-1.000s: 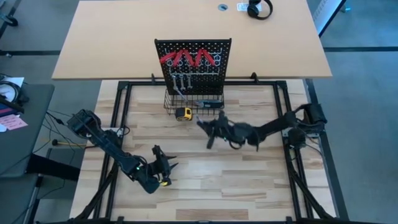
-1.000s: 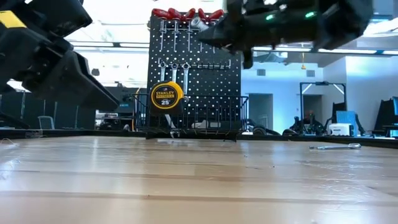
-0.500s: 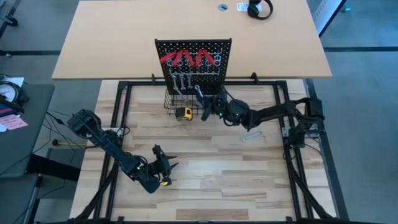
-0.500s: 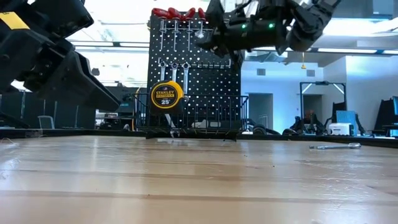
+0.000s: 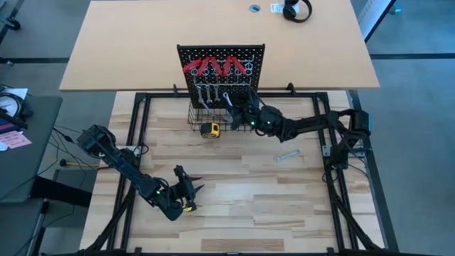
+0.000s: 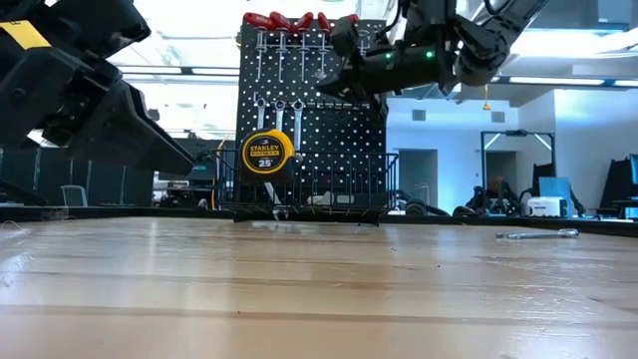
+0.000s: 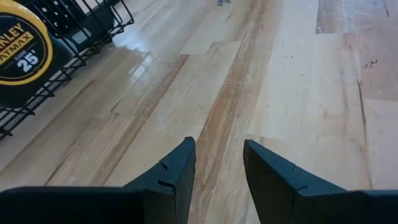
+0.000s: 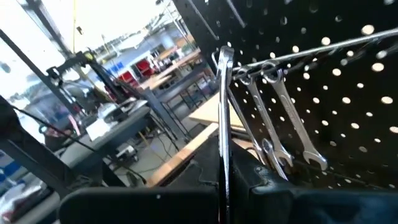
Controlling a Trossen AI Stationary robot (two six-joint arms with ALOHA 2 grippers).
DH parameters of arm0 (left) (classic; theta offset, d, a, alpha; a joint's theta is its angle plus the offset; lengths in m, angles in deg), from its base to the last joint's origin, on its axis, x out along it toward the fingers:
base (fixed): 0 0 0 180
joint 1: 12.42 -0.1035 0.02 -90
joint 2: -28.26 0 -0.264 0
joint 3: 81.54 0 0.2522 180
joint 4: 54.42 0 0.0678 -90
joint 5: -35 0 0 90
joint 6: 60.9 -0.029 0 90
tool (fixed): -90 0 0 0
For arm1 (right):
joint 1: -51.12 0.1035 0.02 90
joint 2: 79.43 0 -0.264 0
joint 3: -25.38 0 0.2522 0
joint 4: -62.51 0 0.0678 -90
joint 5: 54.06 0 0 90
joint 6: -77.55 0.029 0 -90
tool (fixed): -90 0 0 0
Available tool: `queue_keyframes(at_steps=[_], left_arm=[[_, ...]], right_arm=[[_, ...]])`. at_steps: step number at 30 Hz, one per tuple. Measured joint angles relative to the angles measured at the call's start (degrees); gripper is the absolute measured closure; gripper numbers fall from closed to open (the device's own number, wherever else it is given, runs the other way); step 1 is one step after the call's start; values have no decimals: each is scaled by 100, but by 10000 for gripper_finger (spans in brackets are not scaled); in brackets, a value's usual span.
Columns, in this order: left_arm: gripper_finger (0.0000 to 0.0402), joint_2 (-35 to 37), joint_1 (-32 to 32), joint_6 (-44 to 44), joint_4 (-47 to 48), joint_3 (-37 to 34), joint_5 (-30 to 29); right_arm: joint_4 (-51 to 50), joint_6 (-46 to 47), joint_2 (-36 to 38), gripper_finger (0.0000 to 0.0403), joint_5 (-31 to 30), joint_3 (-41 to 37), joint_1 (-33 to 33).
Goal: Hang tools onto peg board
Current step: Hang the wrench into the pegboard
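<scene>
The peg board stands upright at the table's far side, with red-handled screwdrivers along its top row. Three silver wrenches hang by their ring ends from a rail on it. My right gripper is right in front of the board, above the wire basket, shut on a fourth slim silver wrench. Another wrench lies flat on the table to the right. My left gripper is open, low over the table's near left part. My right gripper pinches the wrench's lower shaft between its two fingers, reaching level from the table's right toward the board. The wrench is lifted clear and stands up out of the fingers. Its ring end is beside the rail where the other wrenches hang.
A yellow tape measure sits at the basket's left front corner, also seen as the tape measure in the left wrist view. Bare wooden table lies between the two arms. Headphones lie on the far desk.
My right gripper, shut on the wrench, moved from the table's middle toward the far edge and up to the peg board, quickly at first, then only a little. The wrench has been carried up beside the hanging wrenches. The wrench on the table stayed put.
</scene>
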Motion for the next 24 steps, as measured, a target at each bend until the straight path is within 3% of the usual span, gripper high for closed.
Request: queue_keyframes(at_steps=[6,10,16,24], left_arm=[[276,0,0,-2,0,2,-23],[276,-2,0,0,-5,2,-26],[276,-2,0,2,-4,4,2],[276,-2,2,7,59,4,138]], right_arm=[[-343,-135,0,391,133,231,-14],[-181,-18,-410,391,287,493,-19],[804,58,-1234,391,411,876,5],[1231,-289,-1284,390,71,665,73]])
